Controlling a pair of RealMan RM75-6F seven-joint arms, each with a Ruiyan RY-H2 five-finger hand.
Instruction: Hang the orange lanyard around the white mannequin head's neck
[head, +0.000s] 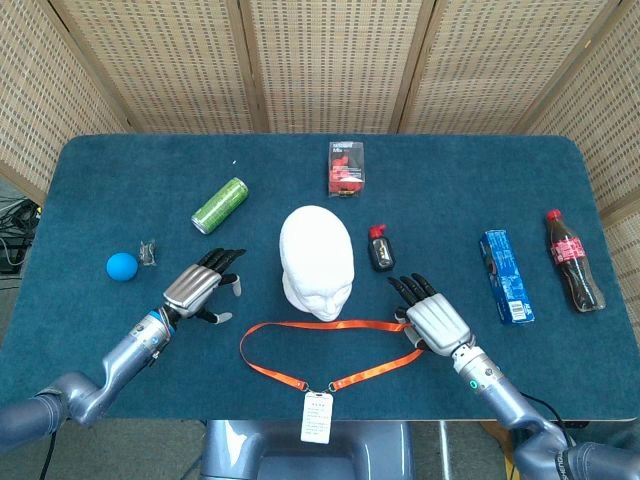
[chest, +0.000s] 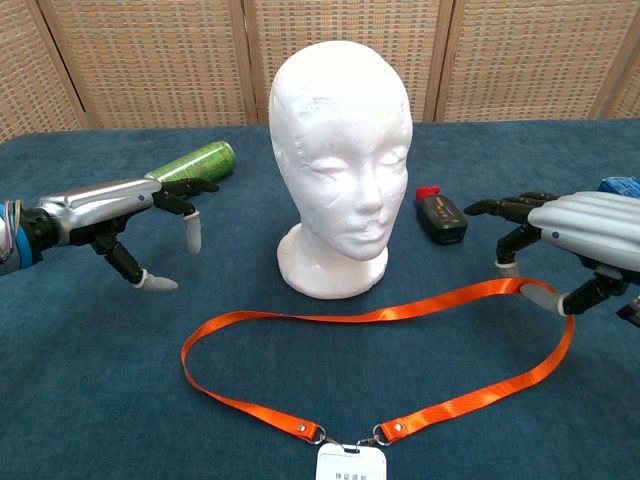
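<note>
orange lanyard (head: 318, 353), white mannequin head (head: 317, 261), blue table (head: 450, 190)

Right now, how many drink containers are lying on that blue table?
2. A green drink can lies on its side left of the white mannequin head; a red-capped cola bottle lies near the table's right edge.

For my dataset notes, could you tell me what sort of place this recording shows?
Probably a staged lab tabletop, not a home: a blue cloth-covered table ringed by woven wicker screens, with unrelated props laid out apart, such as a white foam mannequin head and a green drink can.
</note>
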